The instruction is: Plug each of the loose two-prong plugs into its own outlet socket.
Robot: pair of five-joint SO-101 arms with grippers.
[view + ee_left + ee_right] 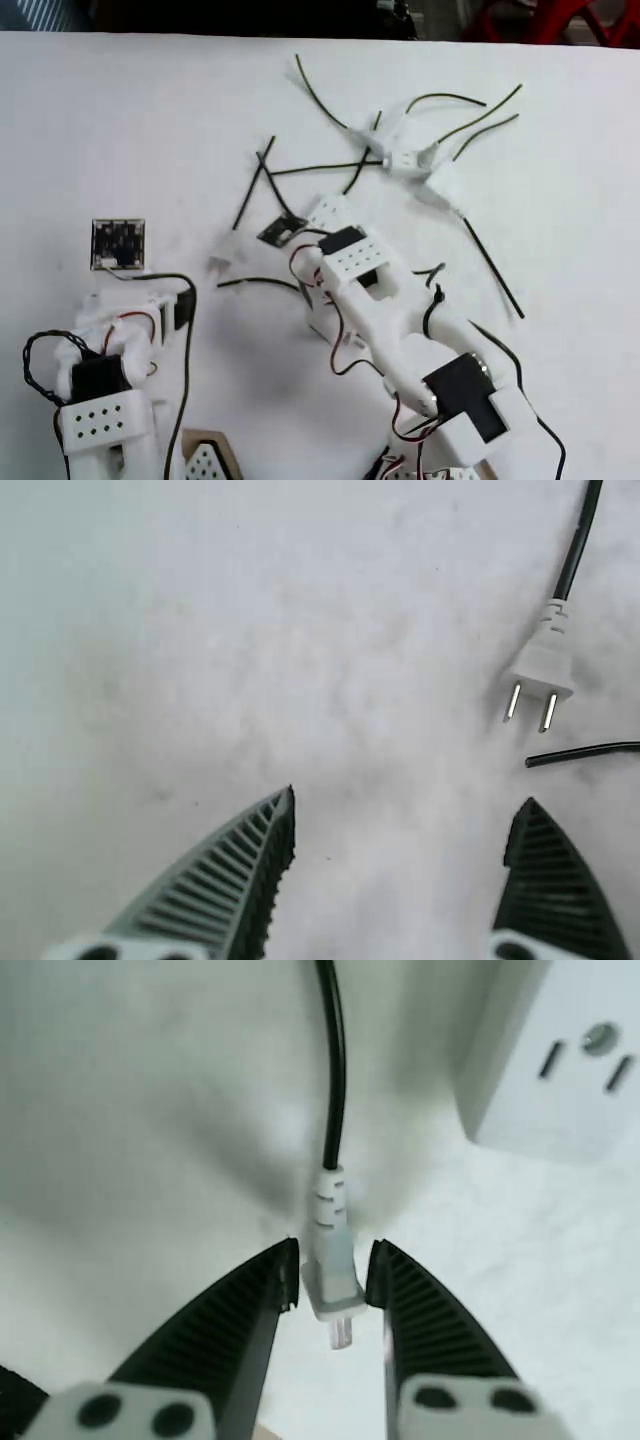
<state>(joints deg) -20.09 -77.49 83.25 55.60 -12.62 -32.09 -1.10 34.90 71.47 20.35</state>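
plug [332,1270] clenched in right pincer [335,1248], lower centre of frame; outlet socket [545,1070] upper right. best to turn prongs [342,1332] toward slots [552,1058], then push straight. left pincer [409,796] released over worktop [200,630].

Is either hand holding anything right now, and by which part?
The right hand pinches a white two-prong plug by the sides of its body, near the prong end. The left hand is open and holds nothing.
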